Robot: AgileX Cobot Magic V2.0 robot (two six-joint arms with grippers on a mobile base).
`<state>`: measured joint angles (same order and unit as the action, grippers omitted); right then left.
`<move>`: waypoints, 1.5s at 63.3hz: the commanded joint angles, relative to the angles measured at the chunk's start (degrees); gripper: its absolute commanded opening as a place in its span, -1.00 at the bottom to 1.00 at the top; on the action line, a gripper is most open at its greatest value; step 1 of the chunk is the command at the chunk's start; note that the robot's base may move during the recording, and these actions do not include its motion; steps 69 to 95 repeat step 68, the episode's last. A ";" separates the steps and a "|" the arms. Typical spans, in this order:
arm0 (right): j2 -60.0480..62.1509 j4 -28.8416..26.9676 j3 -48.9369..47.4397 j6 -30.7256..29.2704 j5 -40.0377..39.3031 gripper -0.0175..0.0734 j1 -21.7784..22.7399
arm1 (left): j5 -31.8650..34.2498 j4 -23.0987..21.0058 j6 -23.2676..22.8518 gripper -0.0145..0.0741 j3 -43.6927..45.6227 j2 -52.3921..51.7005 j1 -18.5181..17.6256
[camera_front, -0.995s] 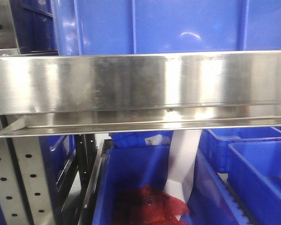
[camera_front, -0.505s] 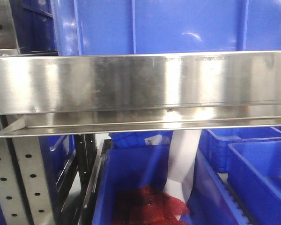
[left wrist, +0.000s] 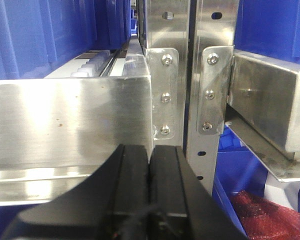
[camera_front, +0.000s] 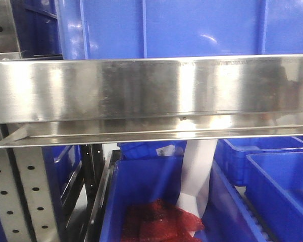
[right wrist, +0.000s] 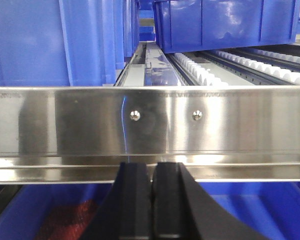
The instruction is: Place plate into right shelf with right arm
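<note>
Nowhere in any view: the plate, so no telling which way it lies from either gripper or how its rim is turned. Right gripper (right wrist: pixel 153 200) pressed shut, dark fingers (right wrist: pixel 135 200) flat against each other, nothing between them, parked just below and in front of the right shelf's steel rail (right wrist: pixel 150 122). Beyond that rail, white rollers (right wrist: pixel 200 75) running back between blue bins (right wrist: pixel 25 40); below that rail, a lower blue bin (camera_front: pixel 146 186) with red mesh (camera_front: pixel 161 222) in it. Left gripper (left wrist: pixel 150 195) likewise closed and empty, just in front of the same steel rail where it meets the perforated upright (left wrist: pixel 162 95). Judging from this, either placing already done out of sight or plate not yet fetched; cannot tell which. Of the two, right gripper squarely facing the rail and so better set for the shelf, left gripper off at the upright. For any coming move, clearance over the rail the deciding matter: a shallow dish carried flat, long face level with the rail, passing above it onto the rollers rather than striking its front edge.
</note>
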<state>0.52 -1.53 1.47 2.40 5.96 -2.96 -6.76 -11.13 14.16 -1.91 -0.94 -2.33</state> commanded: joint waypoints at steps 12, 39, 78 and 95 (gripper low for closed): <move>0.85 -0.28 -0.21 -0.68 -6.81 -0.56 0.30 | 4.88 -0.34 -0.16 -0.78 -0.42 -0.63 -0.29; 0.85 -0.28 -0.21 -0.68 -6.29 -0.56 0.30 | 4.88 -0.34 -0.16 -0.78 -0.42 -0.63 -0.29; 0.85 -0.28 -0.21 -0.68 -6.29 -0.56 0.30 | 4.88 -0.34 -0.16 -0.78 -0.42 -0.63 -0.29; 0.85 -0.28 -0.21 -0.68 -6.29 -0.56 0.30 | 4.88 -0.34 -0.16 -0.78 -0.42 -0.63 -0.29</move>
